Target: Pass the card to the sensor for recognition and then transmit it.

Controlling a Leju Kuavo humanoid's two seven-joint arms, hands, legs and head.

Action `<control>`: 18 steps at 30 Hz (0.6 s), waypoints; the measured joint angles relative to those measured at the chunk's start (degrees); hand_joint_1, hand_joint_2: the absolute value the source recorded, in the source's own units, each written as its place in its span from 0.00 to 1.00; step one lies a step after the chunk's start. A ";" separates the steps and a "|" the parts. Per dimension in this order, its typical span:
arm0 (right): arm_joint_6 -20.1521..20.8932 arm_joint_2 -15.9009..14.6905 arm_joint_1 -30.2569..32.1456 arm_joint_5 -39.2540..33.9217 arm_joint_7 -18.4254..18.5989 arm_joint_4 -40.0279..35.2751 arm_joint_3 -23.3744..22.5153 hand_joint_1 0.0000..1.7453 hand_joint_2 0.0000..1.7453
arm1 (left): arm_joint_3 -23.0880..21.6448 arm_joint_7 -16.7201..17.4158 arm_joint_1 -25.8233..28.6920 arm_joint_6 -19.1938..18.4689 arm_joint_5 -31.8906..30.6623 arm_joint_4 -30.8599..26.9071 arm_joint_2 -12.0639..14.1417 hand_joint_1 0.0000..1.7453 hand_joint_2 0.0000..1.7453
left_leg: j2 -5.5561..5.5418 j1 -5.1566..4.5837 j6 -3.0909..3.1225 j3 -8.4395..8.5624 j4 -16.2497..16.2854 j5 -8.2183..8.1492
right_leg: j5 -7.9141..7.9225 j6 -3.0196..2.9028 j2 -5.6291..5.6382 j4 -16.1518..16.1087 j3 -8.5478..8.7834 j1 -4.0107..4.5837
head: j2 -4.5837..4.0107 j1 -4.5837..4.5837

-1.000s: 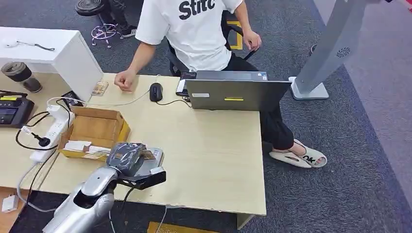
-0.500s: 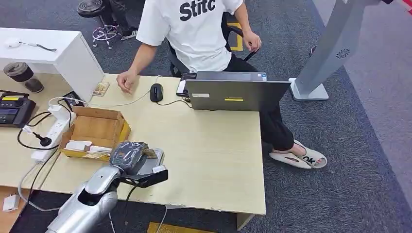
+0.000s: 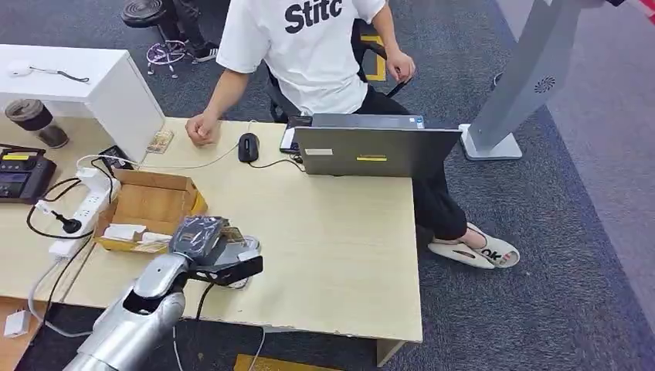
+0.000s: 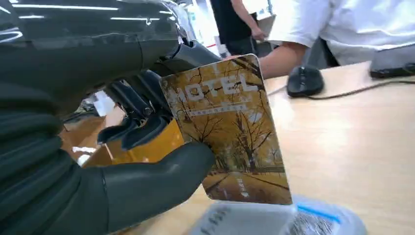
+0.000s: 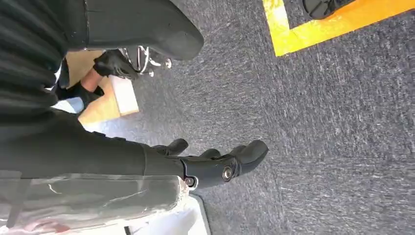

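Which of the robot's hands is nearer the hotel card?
Left. The left hand holds the card over the desk; the right hand hangs above the carpet, away from it.

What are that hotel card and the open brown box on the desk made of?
The card held by the left robot hand looks like stiff glossy plastic: flat, rounded corners, a printed photo with some sheen. The box looks like plain matte cardboard: brown, with folded flaps.

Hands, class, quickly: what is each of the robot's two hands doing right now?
Left hand: holding the hotel card between thumb and fingers.
Right hand: open, holding nothing, hanging over the carpet.
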 joint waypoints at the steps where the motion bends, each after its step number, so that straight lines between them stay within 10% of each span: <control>1: 0.00 0.00 0.00 0.39 0.04 0.04 0.26 0.00 1.00 | 0.65 -0.22 -0.57 0.67 0.26 0.15 0.26 1.00 1.00 | 0.00 0.01 0.00 -0.03 0.00 0.00 | 0.00 0.00 0.01 0.00 -0.04 0.01 | 0.00 0.00; 18: 0.20 0.00 -0.03 1.46 1.00 0.35 3.10 0.00 1.00 | 5.79 -0.17 -15.84 1.20 0.24 0.79 3.65 1.00 1.00 | 0.00 0.02 -0.01 -0.20 0.01 0.00 | 0.00 0.00 0.02 0.00 -0.19 0.02 | 0.00 0.00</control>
